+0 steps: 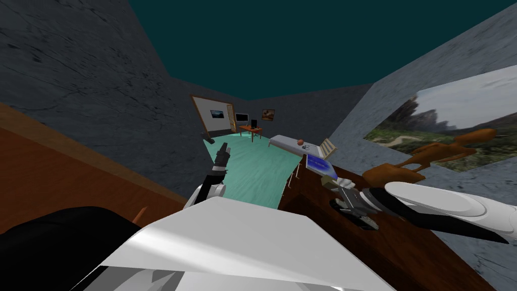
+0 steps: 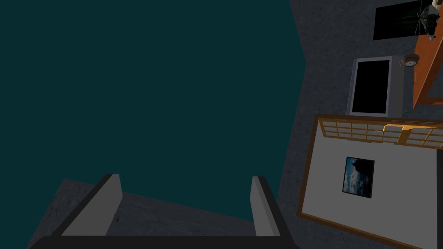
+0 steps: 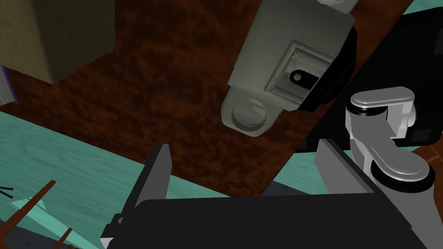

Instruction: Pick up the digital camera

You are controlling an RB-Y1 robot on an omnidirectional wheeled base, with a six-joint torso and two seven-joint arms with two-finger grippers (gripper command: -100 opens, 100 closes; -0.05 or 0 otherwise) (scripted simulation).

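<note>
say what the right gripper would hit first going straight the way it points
Probably the grey digital camera on the brown tabletop, just beyond the open right gripper; depth is unclear.

You have a dark wooden tabletop (image 1: 404,252) carrying an orange-brown jointed figure (image 1: 429,154), a blue-covered book (image 1: 319,164) and, beside it, an olive box (image 3: 56,39).

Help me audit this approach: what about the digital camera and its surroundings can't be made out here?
Digital camera: far end cut off by the right wrist view's edge.
Right tool: in the head view it and the forearm cover the camera, hiding any gap.
Tan block near the camera: cut off at the corner, identity unclear.
Things on the far orange table, head view: too small.
</note>
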